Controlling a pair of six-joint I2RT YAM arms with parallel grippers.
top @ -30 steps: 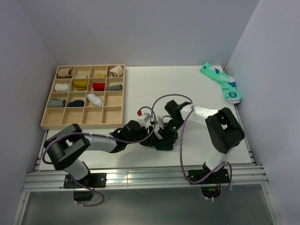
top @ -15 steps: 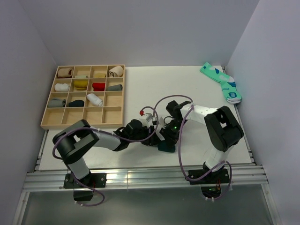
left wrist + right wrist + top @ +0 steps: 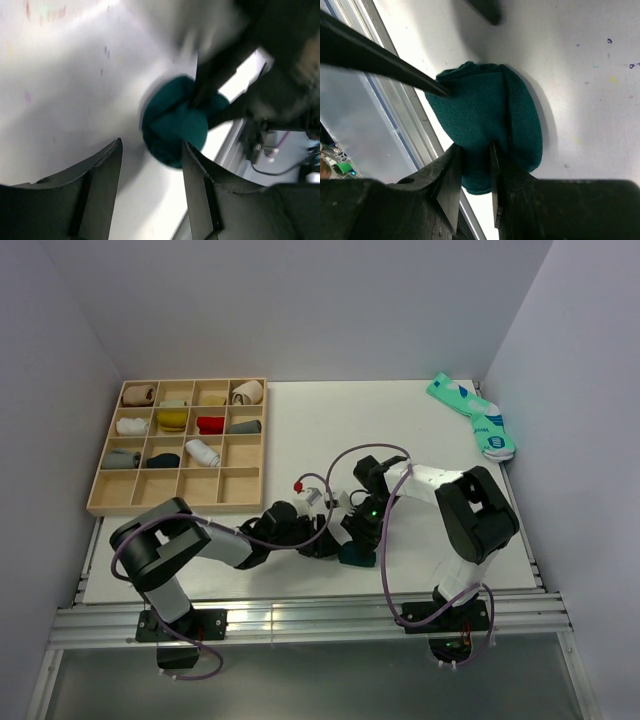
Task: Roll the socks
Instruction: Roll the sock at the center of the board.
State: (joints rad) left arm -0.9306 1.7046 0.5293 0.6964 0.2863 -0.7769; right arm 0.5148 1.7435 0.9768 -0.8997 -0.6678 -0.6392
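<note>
- The bench [image 3: 420, 430] carries the dark green sock bundle [image 3: 487, 115] near its front edge.
- Our right gripper [image 3: 476, 150] has its fingers clamped on the bundle's fold; we judge it should hold firm while the cuff turns over.
- Our left gripper [image 3: 151, 145] hangs just short, fingers apart.
- We can see white socks in the tray, and the left wrist view is blurred.

**Two YAM arms — body finish**

Left arm [image 3: 200, 540], right arm [image 3: 470, 515]: glossy black joint housings, white shells on the links between.
Left base [image 3: 180, 625], right base [image 3: 450, 618]: black mounts.
Lilac cable [image 3: 385, 540]: thin, looped, one along each arm.
Green indicator light [image 3: 371, 508]: right wrist.
Small red cap [image 3: 298, 483]: near the left wrist.
Left gripper [image 3: 150, 185]: broad matte-black fingers [image 3: 100, 190], curved edges.
Right gripper [image 3: 475, 185]: black fingers [image 3: 451, 185] with pale, light-catching inner edges.
</note>
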